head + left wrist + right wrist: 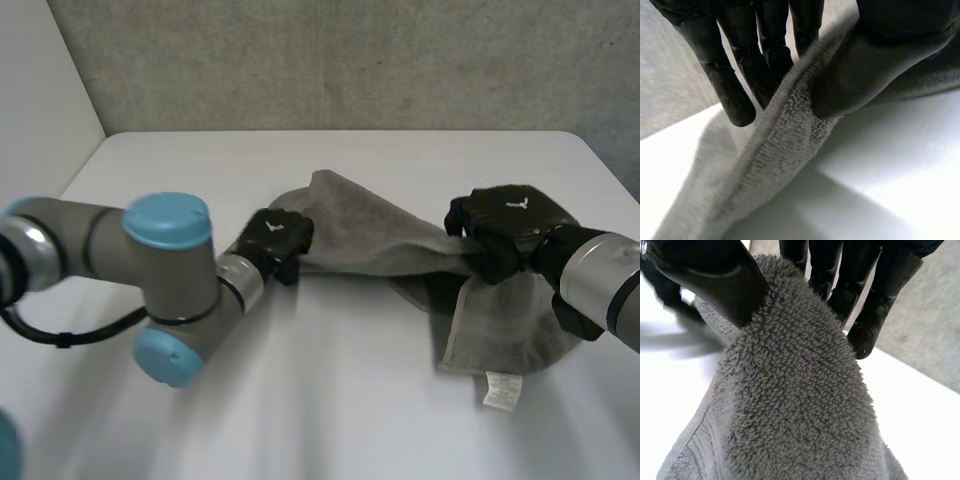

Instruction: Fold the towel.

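Towel (380, 235) likely soft, limp, light; left hand (277, 238) pinches its 9 o'clock edge, right hand (508, 228) its 3 o'clock edge: sound holds.

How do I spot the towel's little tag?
On the white table is a crumpled grey terry towel. At its corner nearest the robot, by the right robot hand, sits a small white fabric label, the only white bit on the grey cloth.
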